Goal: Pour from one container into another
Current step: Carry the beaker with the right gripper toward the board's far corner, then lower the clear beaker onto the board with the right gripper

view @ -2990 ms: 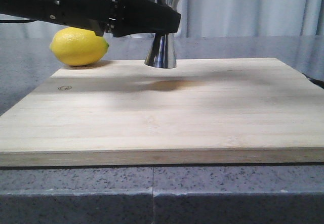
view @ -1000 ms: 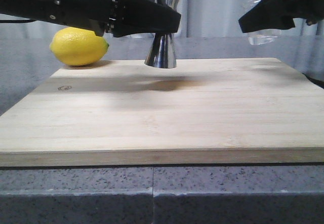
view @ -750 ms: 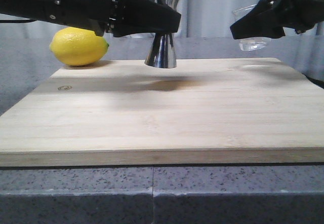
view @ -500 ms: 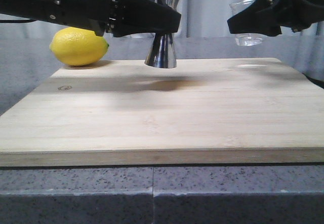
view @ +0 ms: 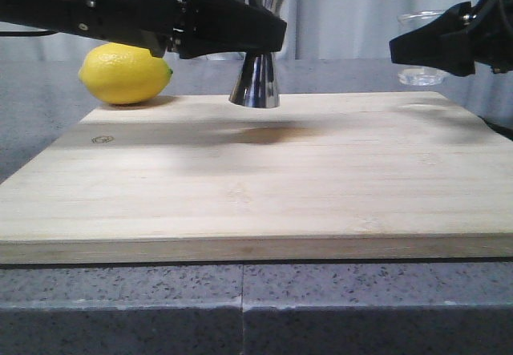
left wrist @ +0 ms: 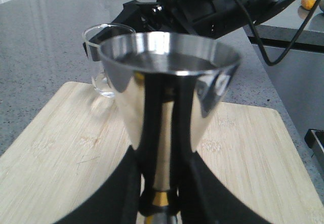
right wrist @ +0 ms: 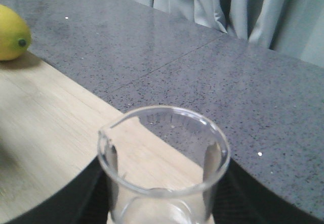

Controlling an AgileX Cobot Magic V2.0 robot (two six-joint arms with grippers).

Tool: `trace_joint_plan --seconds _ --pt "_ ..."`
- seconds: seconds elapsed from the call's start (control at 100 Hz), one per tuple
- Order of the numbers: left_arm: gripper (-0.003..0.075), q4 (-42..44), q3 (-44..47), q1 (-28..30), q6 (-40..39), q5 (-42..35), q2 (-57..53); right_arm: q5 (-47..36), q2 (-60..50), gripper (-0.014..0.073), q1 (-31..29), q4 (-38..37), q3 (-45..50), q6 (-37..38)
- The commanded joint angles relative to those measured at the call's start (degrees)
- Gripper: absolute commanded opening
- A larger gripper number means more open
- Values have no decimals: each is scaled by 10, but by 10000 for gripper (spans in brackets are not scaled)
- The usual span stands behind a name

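Observation:
The steel jigger [view: 255, 82] is held upright above the far part of the wooden board [view: 264, 179]. My left gripper [view: 268, 33] is shut on its gold-banded waist. In the left wrist view the jigger's [left wrist: 167, 82] wide cup fills the middle, with the black fingers [left wrist: 126, 193] on both sides of the waist. The clear glass beaker [view: 423, 73] hangs upright by the board's far right corner, with my right gripper [view: 413, 50] shut on it. In the right wrist view the beaker's [right wrist: 162, 153] rim and spout show between the black fingers [right wrist: 81, 193]. The beaker [left wrist: 104, 57] is well apart from the jigger.
A yellow lemon [view: 126, 73] lies at the board's far left corner, beside the left arm, and the lemon [right wrist: 10, 32] shows in the right wrist view too. Grey speckled countertop [view: 240, 307] surrounds the board. A curtain hangs behind.
The right gripper brought the beaker down and to the right, then a little leftwards toward the jigger, then drew back to the right and slightly lower. The left gripper and jigger have not moved.

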Motion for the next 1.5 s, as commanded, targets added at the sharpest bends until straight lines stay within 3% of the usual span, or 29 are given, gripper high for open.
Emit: trace_joint_plan --seconds 0.0,0.54,1.49 --pt "-19 -45 -16 -2 -5 58 -32 -50 0 205 -4 29 -11 -14" --pt "-19 -45 -16 -2 -5 58 -32 -76 42 205 -4 59 -11 -60" --pt "-19 -45 -16 -2 -5 58 -32 -97 81 207 -4 66 -11 -69"
